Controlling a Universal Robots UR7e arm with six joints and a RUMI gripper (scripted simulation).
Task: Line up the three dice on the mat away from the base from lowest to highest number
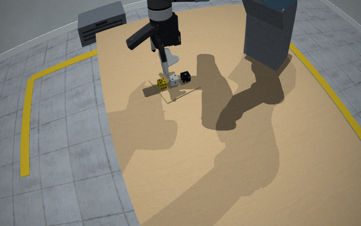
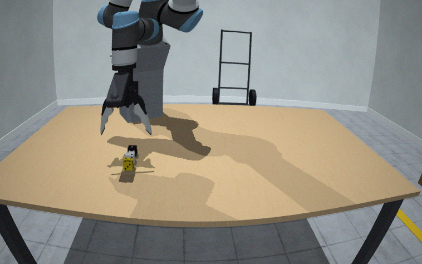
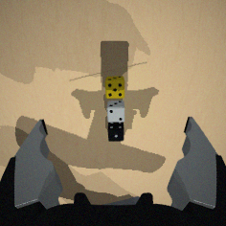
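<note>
Three dice sit flat in a row, close together: black [image 1: 185,76] [image 3: 116,132] nearest the base with one pip up, white [image 1: 174,79] [image 3: 116,113] in the middle with two up, yellow [image 1: 162,83] [image 2: 128,164] [image 3: 115,88] farthest with several up. The row looks straight and points away from the base. The mat [image 1: 183,95] [image 2: 143,172] [image 3: 86,77] matches the table colour; only some edge lines show, and the dice appear inside them. My gripper [image 2: 126,133] is wide open and empty, above and slightly base-side of the dice.
The robot's grey pedestal [image 1: 265,42] [image 2: 150,87] stands at the table's back. The wooden table [image 1: 170,170] [image 2: 249,192] carries large arm shadows. A grey cabinet [image 1: 102,15] and a hand truck [image 2: 235,63] are beyond the table.
</note>
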